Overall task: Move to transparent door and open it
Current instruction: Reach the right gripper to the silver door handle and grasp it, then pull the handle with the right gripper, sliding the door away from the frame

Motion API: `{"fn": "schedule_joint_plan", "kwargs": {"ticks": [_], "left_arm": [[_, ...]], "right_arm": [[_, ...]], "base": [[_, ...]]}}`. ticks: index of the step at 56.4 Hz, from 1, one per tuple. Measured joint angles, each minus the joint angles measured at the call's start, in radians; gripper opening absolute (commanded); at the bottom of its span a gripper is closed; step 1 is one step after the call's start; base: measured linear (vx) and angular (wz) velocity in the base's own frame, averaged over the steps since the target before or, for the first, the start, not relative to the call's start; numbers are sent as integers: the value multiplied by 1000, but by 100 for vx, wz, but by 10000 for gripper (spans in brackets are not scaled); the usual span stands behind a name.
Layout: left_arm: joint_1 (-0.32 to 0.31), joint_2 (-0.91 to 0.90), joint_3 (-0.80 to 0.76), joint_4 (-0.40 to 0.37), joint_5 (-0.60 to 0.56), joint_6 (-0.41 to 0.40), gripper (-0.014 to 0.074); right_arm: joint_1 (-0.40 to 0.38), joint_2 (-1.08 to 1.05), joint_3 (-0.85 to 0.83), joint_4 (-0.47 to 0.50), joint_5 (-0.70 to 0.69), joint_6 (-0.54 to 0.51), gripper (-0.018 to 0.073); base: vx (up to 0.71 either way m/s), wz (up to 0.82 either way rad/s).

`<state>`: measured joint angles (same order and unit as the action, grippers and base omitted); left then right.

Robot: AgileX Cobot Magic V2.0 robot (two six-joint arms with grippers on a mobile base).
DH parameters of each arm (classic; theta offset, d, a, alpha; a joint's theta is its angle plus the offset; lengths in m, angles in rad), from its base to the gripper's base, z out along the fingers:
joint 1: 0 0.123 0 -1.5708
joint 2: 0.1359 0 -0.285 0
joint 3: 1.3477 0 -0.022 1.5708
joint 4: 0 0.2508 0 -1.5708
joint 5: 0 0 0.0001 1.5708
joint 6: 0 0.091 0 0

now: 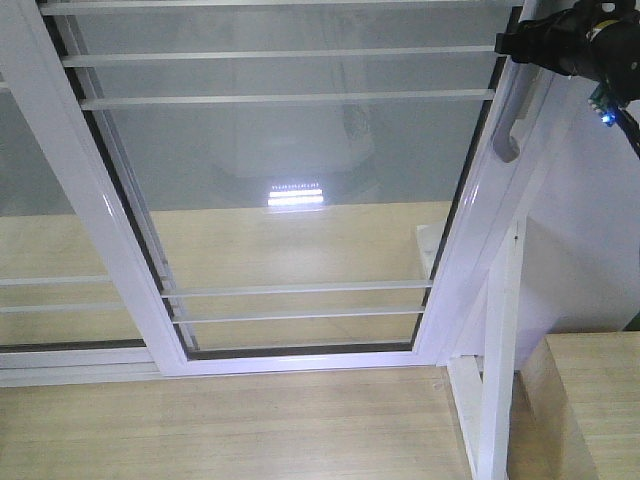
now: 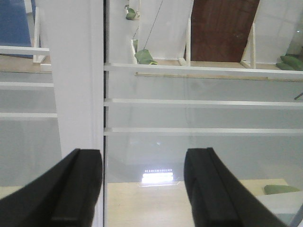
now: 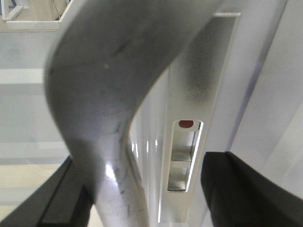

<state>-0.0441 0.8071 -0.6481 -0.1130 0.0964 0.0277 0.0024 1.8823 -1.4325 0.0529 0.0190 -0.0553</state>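
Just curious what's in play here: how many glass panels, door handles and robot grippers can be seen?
Glass panels: 2 (transparent door, handleless panel)
Handles: 1 (pull handle)
Grippers: 2 (left gripper, right gripper)
Total: 5

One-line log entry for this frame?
phase: at handle | right gripper: open, straddling handle | left gripper: open, facing transparent door | grasp: not closed
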Motion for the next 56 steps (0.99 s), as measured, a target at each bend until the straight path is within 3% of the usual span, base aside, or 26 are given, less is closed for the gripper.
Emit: {"fn": "schedule_joint_plan", "kwargs": {"ticks": [23,39,56], "left_arm": [[0,0,0,0,0,0,503],[0,0,0,0,0,0,503],[0,0,0,0,0,0,503]], "right_arm": [[40,16,-2,-12,-34,28,-13],[90,19,-1,-44,-43,5,-9],[195,25,-1,-53,-68,-16,-6]], "base": [[0,0],[0,0],[0,-1]]}}
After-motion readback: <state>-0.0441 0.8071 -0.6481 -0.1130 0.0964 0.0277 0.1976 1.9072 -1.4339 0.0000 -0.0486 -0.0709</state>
